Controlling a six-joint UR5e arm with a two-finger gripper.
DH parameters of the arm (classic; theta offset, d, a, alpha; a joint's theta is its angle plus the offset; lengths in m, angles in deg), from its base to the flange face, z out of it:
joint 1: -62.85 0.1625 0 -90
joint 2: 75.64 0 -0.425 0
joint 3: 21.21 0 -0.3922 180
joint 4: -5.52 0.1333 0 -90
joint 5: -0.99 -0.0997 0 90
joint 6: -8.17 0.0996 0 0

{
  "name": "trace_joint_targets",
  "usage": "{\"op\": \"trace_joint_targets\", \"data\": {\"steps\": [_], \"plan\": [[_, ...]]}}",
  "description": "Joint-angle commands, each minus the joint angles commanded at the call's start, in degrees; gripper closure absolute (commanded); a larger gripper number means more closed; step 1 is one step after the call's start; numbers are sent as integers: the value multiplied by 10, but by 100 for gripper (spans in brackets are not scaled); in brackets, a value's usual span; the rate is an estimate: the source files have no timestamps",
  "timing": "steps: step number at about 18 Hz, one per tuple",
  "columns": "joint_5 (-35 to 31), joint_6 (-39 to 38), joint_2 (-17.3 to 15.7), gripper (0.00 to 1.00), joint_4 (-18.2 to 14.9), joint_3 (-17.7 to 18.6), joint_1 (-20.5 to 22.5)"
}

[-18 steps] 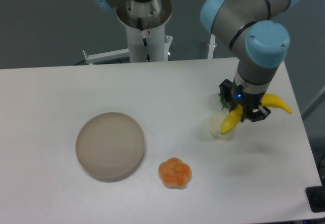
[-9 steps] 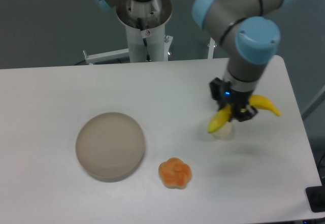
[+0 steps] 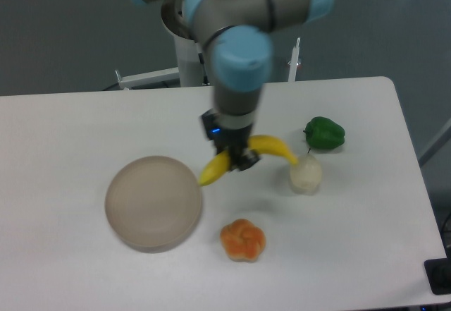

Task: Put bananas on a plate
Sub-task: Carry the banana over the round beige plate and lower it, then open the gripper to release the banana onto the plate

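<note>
In the middle of the picture the jaws pinch the banana at its middle, just right of the plate, and the banana looks light, smooth and a bit soft, so a gentle middle hold seems best.

Robot lab (white table, pedestal-mounted arm)

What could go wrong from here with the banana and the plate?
The gripper holds the banana near its middle, and the banana is about as long as the plate is wide, so an off-centre release could leave an end over the rim. The banana might also swing or slip in the grip.
</note>
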Motion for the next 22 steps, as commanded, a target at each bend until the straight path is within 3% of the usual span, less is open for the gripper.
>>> {"op": "trace_joint_targets", "data": {"steps": [5, 8, 11, 18, 22], "plan": [[3, -30, 17, 82, 1, 1, -46], [4, -65, 50, 82, 59, -2, -79], [3, -80, 87, 82, 91, -7, -95], [1, -97, 101, 76, 92, 12, -110], [0, -106, 110, 66, 92, 12, -114]]}}
